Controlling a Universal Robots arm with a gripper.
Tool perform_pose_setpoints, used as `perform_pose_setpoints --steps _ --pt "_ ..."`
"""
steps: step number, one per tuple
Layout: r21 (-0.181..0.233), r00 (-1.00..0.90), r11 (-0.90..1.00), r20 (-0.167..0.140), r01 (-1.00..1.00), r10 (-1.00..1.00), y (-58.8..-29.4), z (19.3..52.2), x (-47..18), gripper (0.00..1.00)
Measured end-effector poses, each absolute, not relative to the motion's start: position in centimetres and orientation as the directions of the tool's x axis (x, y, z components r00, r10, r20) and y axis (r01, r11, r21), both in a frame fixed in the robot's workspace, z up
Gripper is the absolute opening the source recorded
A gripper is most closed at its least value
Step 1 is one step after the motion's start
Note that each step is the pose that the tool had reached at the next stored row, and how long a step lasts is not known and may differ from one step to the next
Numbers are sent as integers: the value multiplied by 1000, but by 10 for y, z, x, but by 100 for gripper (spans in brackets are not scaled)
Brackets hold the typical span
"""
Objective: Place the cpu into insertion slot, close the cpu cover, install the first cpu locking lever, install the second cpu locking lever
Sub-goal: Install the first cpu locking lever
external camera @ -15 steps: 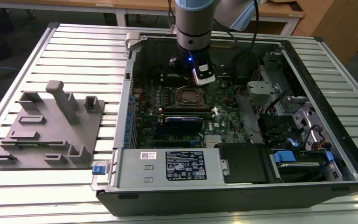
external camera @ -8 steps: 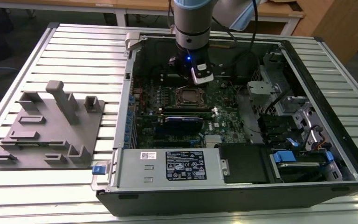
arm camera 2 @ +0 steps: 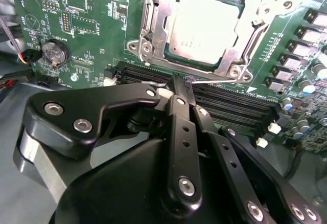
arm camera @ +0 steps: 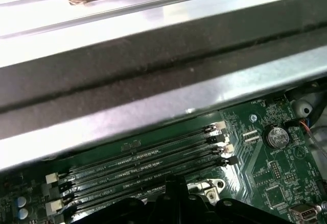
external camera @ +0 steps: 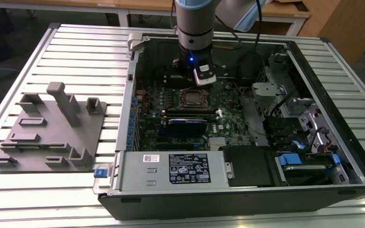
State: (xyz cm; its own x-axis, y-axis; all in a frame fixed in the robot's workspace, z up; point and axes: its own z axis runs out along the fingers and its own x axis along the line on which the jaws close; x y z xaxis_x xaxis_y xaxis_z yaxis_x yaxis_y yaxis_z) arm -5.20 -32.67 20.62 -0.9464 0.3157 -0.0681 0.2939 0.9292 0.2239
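My fingers [arm camera 2: 178,101] are pressed together with no gap showing between them. Their tips sit right at the thin wire lever [arm camera 2: 219,79] that runs along the near edge of the socket [external camera: 182,99]. I cannot tell whether the wire is nipped between them or only touched from above.

The chip [arm camera 2: 204,27] lies flat in the socket, its grey metal top showing through the window of the cover [arm camera 2: 240,40]. The cover looks folded down over it, so I judge the work to be at the levers.

The main risk, as I see it, is the wire slipping off my tips. It is thin, smooth and springy, and my tips meet it over a very small area. If it sprang free it could snap back against the cover, or my tips could drop onto the board. A push that runs off line could also miss the catch and leave the cover only half held, so the chip would not be clamped evenly.

The long black memory slots [arm camera 2: 230,106] lie just beside my tips, between me and the open board, with white clips at their ends, and a slip would land there first. A coin battery [arm camera 2: 55,51] sits well off to one side. In the exterior view a black-and-blue module [external camera: 187,122] stands near the socket. The case wall [arm camera: 153,81] rises close by, leaving my arm little room to swing. A grey holder tray [external camera: 49,128] rests on the slatted surface [external camera: 74,42] outside the case, well apart.
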Motion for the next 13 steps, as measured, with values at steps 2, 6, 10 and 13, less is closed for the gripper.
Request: perform_pose_setpoints --steps 2,6,10,13 --pt "223 -945 928 -69 297 319 -325 206 -52 10" --pt "213 -942 928 -73 306 328 -322 206 -52 10" --pt "196 -939 929 -81 314 334 -322 206 -52 10" --pt "195 -939 929 -81 315 335 -322 206 -53 10"
